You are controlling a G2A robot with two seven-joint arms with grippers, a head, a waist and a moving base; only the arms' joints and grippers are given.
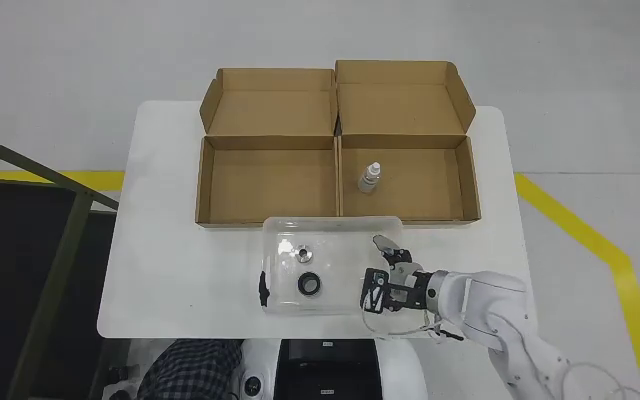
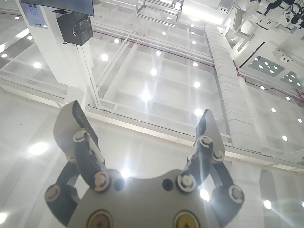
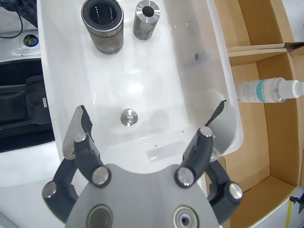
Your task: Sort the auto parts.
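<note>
Three metal parts sit in the clear tub: a fat gray tube with a black inside, a thin gray tube with a hole, and a tiny shiny knob. The right claw hangs wide open above the knob. The left claw is open too.

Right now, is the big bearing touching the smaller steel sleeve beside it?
Apart. The right wrist view shows bare bin floor between the bearing and the steel sleeve.
</note>
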